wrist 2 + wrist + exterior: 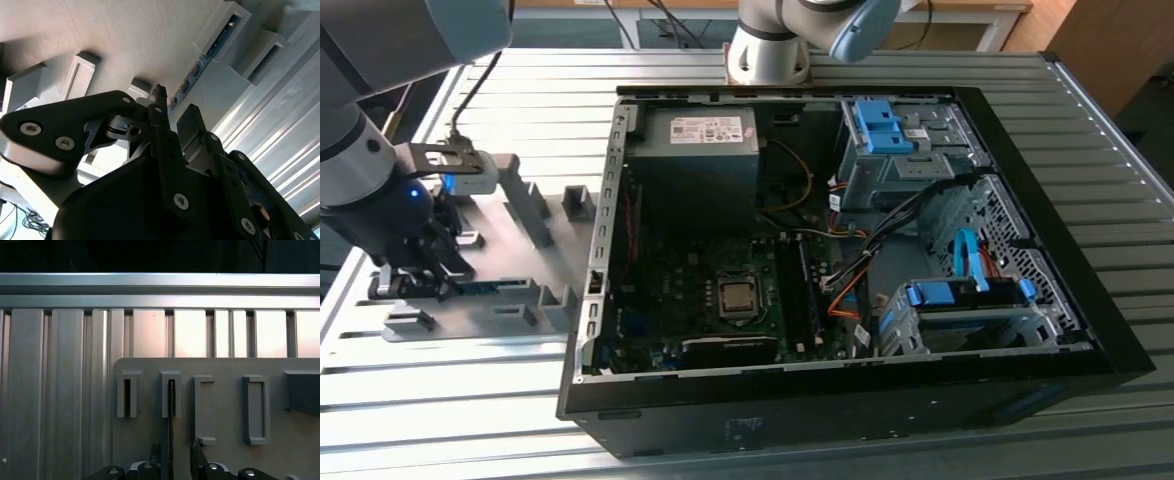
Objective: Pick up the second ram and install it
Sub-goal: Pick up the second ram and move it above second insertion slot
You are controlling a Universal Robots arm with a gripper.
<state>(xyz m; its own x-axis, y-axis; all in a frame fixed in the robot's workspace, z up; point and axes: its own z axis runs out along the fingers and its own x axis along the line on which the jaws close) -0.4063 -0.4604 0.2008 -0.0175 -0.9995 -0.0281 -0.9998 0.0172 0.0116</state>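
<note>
One thin blue-teal board, the second ram (171, 405), stands on edge in the grey fixture (227, 410) to the exterior view's left of the computer case (854, 400), its long axis running straight between the narrowly parted fingers of the gripper (176, 447), apparently untouched.

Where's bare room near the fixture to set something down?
Free: slatted aluminium table at the exterior view's lower left, bordered by the grey fixture plate and the open black computer case. Crowded: the plate's grey blocks, where the open gripper straddles the blue-teal memory stick.
</note>
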